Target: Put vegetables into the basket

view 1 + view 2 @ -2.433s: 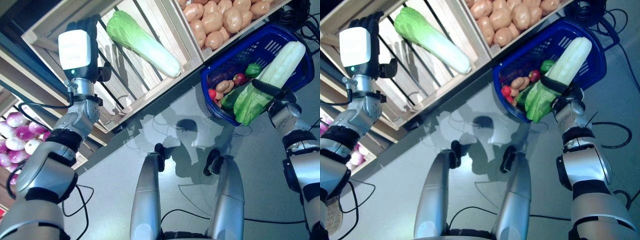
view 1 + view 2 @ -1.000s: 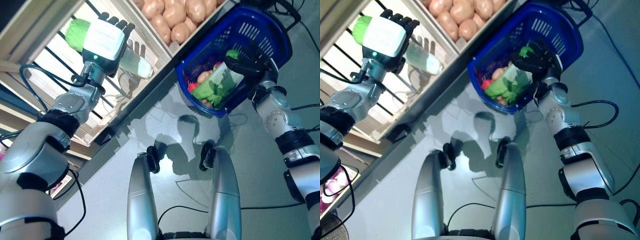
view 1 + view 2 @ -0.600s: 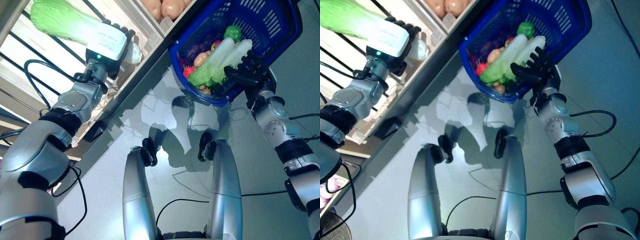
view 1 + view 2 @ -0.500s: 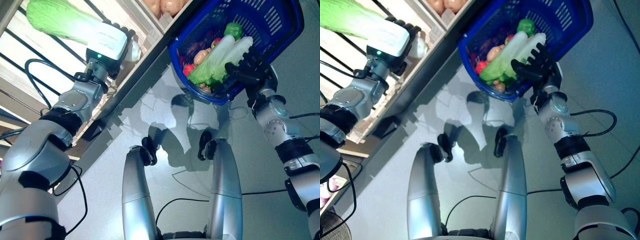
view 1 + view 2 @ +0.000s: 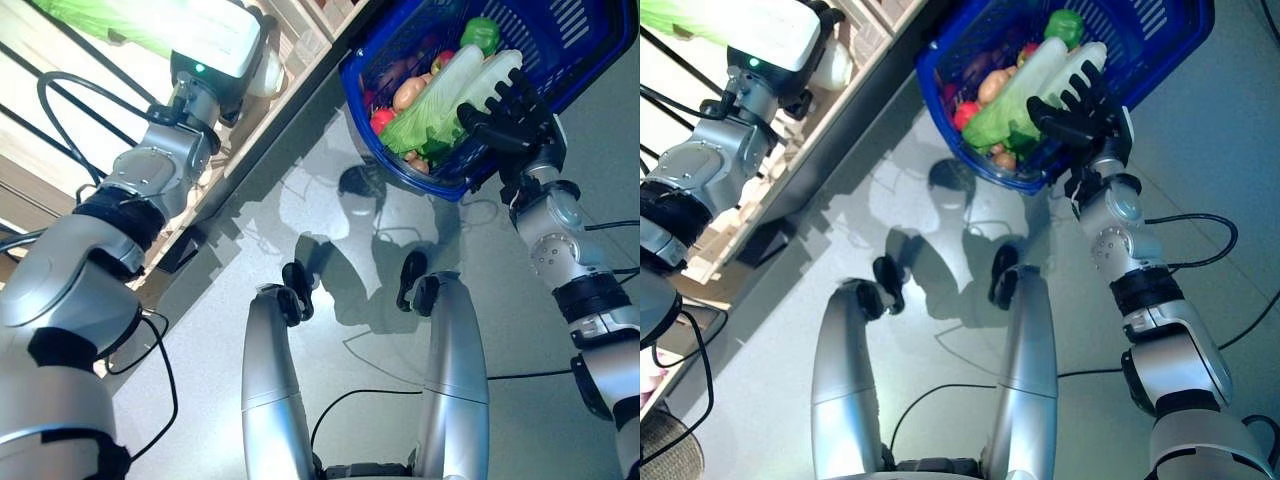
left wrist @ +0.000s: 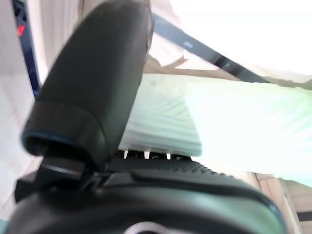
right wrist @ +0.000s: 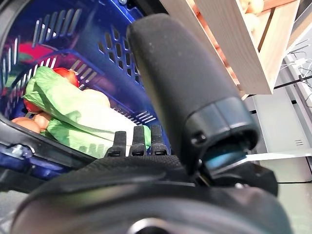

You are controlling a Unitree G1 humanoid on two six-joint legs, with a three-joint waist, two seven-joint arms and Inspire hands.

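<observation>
— Grey floor, head views: what stands on it?

— Item one: blue basket, upper right, beside a wooden rack. It holds two napa cabbages lying side by side, a green pepper, a red tomato and pale potatoes. Item two: right hand, fingers spread straight over the basket's near rim, the fingertips over the cabbages — holding nothing.

— And the left side?

— Left hand, up at the rack; a white camera block hides its fingers. A third cabbage, green-leaved, lies on the slats, running on behind that hand.

— Left wrist view?

— The dark thumb stands up close beside a pale green cabbage, which lies just past the palm. Whether the fingers close on it cannot be told.

— Right wrist view?

— The thumb stands free; the short row of fingers points straight into the basket. Past them lie a cabbage's green leaves, the red tomato and the potatoes. Nothing in the grasp.
</observation>
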